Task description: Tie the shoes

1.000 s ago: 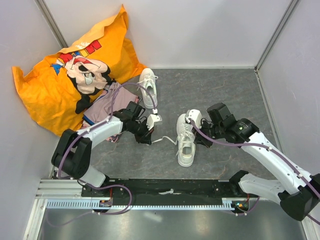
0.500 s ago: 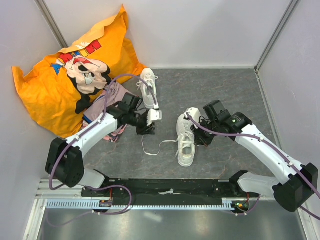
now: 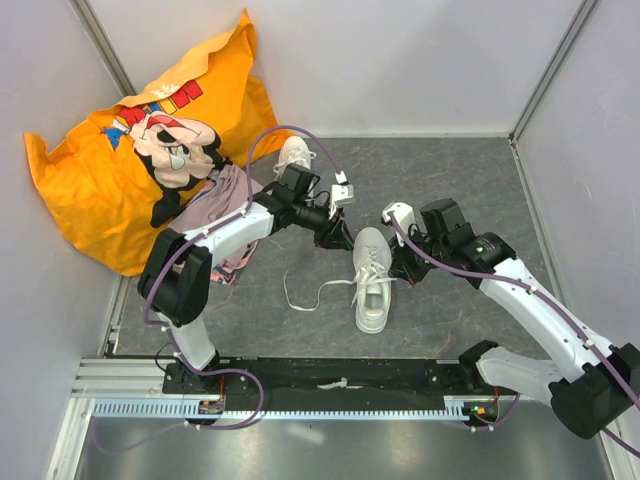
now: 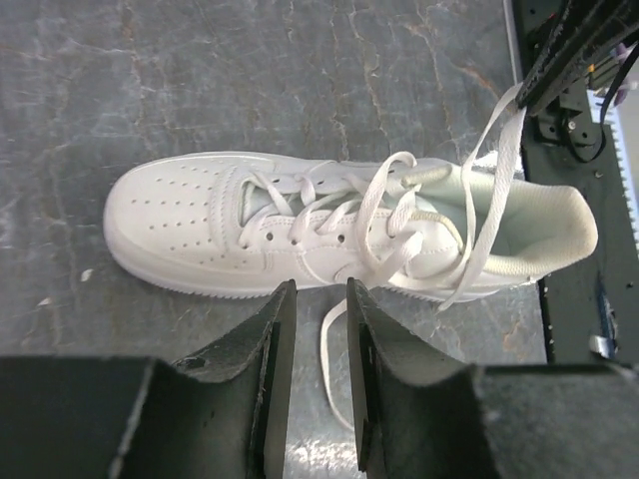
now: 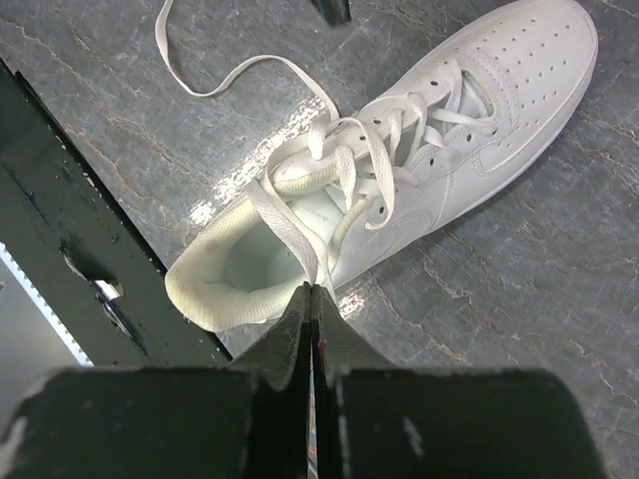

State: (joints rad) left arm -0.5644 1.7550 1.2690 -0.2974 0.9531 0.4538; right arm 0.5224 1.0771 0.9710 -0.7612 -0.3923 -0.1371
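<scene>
One white shoe (image 3: 372, 290) lies on the grey floor between the arms, toe away from the bases; it also shows in the left wrist view (image 4: 329, 230) and the right wrist view (image 5: 429, 170). My left gripper (image 3: 340, 238) hovers by its toe side, jaws a little apart and empty (image 4: 318, 294), with a loose lace (image 4: 334, 359) on the floor under the gap. My right gripper (image 3: 398, 268) is shut on the other lace (image 5: 290, 235), pinched at its tips (image 5: 313, 289) beside the shoe's heel opening. The second shoe (image 3: 293, 155) lies behind the left arm, partly hidden.
A pinkish-purple garment (image 3: 230, 190) and a big orange printed cushion (image 3: 120, 170) lie at the back left. The free lace (image 3: 300, 298) trails left of the shoe. The black base rail (image 3: 330, 375) runs along the near edge. Grey walls close in the floor.
My left gripper has let the lace end drop to the floor and swung right and away, up to the shoe's toe. My right gripper has shifted slightly, still pinching its lace.
</scene>
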